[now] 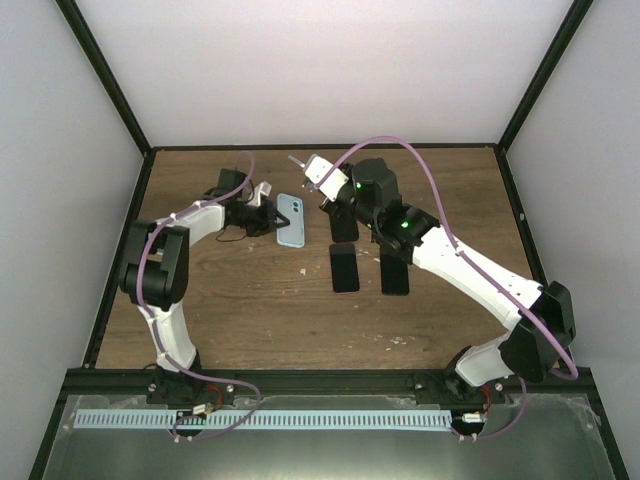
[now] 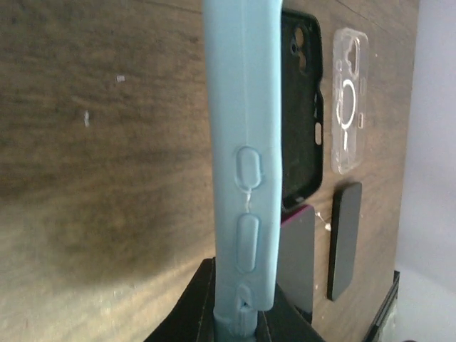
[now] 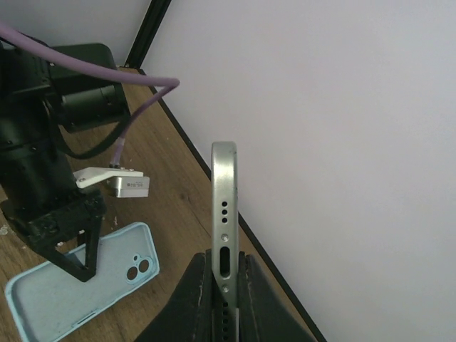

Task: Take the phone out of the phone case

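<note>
Around the middle of the wooden table (image 1: 250, 300), between the two arms' bases and the grippers, lie a dark slab (image 1: 345, 268) and a second dark slab (image 1: 395, 272), both phone-shaped and flat, side by side but apart. Seen from the left wrist, a black case (image 2: 299, 107) with a camera cut-out and a clear case (image 2: 349, 100) with a ring on its back lie just beyond them. None of these touches either gripper.

The table is brown wood grain with a few pale specks. The light blue case (image 1: 290, 221) looks matte and rubbery, with rounded corners and raised oval button bumps along its side. The phone (image 3: 225, 214) shows a thin silver metal edge with a slot port and small round holes.

The left gripper (image 2: 236, 320) is clamped tight on the edge of the light blue case, whose open inside faces up. Its inside can be seen. The right gripper (image 3: 224, 303) is pinched closed on the phone, holding it upright on edge near the white wall (image 3: 342, 142), clear of the light blue case and well above it.
</note>
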Motion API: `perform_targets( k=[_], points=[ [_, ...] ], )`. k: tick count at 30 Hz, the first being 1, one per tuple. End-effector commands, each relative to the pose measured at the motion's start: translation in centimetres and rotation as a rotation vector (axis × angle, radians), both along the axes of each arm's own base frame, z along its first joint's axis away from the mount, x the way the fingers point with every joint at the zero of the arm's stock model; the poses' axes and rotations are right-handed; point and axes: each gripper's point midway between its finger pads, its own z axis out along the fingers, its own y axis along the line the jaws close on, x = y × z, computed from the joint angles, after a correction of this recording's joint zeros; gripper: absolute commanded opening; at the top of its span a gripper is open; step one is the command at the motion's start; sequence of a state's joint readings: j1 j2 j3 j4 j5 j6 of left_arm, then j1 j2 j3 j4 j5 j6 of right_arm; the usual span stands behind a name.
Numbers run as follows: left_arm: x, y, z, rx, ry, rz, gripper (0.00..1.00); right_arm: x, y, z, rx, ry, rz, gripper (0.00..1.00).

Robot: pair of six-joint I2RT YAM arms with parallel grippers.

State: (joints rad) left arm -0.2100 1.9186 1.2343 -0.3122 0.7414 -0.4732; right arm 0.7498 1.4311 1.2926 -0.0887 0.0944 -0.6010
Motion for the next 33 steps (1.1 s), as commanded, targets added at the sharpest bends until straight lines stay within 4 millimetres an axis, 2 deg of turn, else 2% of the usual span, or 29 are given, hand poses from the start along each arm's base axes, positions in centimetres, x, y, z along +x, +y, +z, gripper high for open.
perform_targets(
  k=[1,5,9,14,19,24,29,33],
  points=[
    [2.5,-0.6,-0.5,0.014,-0.026,0.015,0.00,-0.1,-1.1,3.5,0.078,-0.065,-0.018,0.01],
    [3.4,0.1,-2.9,0.078,0.002,0.042,0.00,0.2,-1.3,3.6,0.077,-0.067,-0.026,0.01],
    [4.1,0.2,-4.0,0.111,0.009,0.049,0.00,0.4,-1.4,3.4,0.072,-0.062,-0.029,0.01],
    [4.1,0.9,-5.5,0.183,0.031,0.060,0.23,0.6,-1.3,3.2,0.066,-0.062,-0.028,0.01],
    [3.8,1.5,-5.4,0.227,0.028,0.066,0.43,0.7,-1.2,3.0,0.057,-0.065,-0.026,0.01],
    [3.3,1.7,-3.9,0.215,0.012,0.075,0.63,0.8,-1.1,2.9,0.046,-0.079,-0.027,0.01],
    [2.8,2.3,-0.8,0.205,-0.055,0.087,0.83,1.2,-1.4,3.1,0.031,-0.126,-0.046,0.01],
    [2.3,3.1,2.8,0.170,-0.126,0.103,0.88,1.3,-1.5,3.0,-0.004,-0.196,-0.049,0.01]
  ],
)
